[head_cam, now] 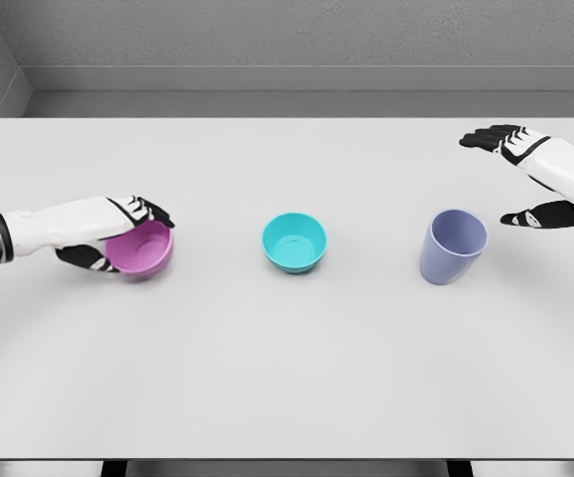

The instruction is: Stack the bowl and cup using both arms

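Note:
A pink bowl (143, 249) sits at the left of the white table (287, 378), tilted a little toward the middle. My left hand (118, 234) is shut on its rim, fingers over the top and thumb underneath. A teal bowl (294, 242) stands upright at the table's centre, apart from both hands. To its right stands a lavender cup (453, 246), upright and untouched. My right hand (525, 179) hovers open just right of the cup, fingers spread above and thumb low, with a gap between it and the cup.
A grey wall and floor strip run behind the table's far edge. The front half of the table holds nothing but bare white surface.

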Robot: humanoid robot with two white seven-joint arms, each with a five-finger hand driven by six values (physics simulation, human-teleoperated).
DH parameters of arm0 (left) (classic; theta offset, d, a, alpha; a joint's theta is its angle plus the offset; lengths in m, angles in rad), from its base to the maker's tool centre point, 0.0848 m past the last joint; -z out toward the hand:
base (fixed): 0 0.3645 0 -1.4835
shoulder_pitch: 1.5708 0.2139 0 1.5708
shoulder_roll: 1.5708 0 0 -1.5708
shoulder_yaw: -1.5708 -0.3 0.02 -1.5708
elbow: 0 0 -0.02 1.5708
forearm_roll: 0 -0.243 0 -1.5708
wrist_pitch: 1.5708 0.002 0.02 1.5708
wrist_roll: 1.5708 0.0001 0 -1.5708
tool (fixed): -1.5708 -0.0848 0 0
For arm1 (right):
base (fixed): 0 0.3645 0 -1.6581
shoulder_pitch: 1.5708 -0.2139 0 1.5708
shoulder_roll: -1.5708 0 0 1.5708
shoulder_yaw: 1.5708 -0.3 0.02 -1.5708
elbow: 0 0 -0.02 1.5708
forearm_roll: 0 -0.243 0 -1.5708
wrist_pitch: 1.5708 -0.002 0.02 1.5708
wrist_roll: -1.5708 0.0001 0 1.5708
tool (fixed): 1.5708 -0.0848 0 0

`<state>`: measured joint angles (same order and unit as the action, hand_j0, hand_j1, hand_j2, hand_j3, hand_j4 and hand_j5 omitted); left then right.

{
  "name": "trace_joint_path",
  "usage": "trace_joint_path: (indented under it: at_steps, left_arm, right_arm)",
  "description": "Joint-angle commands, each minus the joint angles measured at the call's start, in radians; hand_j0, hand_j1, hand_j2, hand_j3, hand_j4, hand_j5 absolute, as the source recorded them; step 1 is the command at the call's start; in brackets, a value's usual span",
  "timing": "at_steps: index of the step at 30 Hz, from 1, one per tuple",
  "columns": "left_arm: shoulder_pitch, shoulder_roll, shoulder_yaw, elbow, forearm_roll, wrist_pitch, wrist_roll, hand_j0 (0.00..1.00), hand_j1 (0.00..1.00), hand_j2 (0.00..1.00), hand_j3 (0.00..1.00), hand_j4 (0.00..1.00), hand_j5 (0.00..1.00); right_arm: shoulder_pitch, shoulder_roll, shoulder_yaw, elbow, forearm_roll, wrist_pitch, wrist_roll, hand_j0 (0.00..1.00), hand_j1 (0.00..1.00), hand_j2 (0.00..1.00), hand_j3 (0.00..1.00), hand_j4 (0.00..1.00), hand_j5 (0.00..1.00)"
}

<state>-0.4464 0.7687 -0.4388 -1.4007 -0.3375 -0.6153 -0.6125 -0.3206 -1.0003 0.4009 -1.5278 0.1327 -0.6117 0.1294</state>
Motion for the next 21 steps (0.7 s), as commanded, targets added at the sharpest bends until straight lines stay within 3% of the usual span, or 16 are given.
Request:
trace_joint_path:
  at_steps: [1,11,21]
  left_arm:
    - [0.000,-0.014,0.000,-0.015,0.029,0.004,0.002,0.48,0.48,0.48,0.48,0.48,0.48]
    - [-0.052,-0.124,-0.004,-0.057,0.069,0.004,0.002,0.48,0.48,0.48,0.48,0.48,0.48]
    - [-0.147,-0.272,-0.107,-0.055,0.029,0.004,0.002,0.48,0.48,0.48,0.48,0.48,0.48]
  right_arm:
    - [0.000,-0.001,-0.001,0.002,-0.007,0.001,-0.001,1.00,1.00,1.00,1.00,1.00,1.00]
    - [0.000,-0.001,-0.001,0.003,-0.007,0.001,-0.001,1.00,1.00,1.00,1.00,1.00,1.00]
    - [0.000,0.000,-0.001,0.003,-0.007,0.001,-0.001,1.00,1.00,1.00,1.00,1.00,1.00]
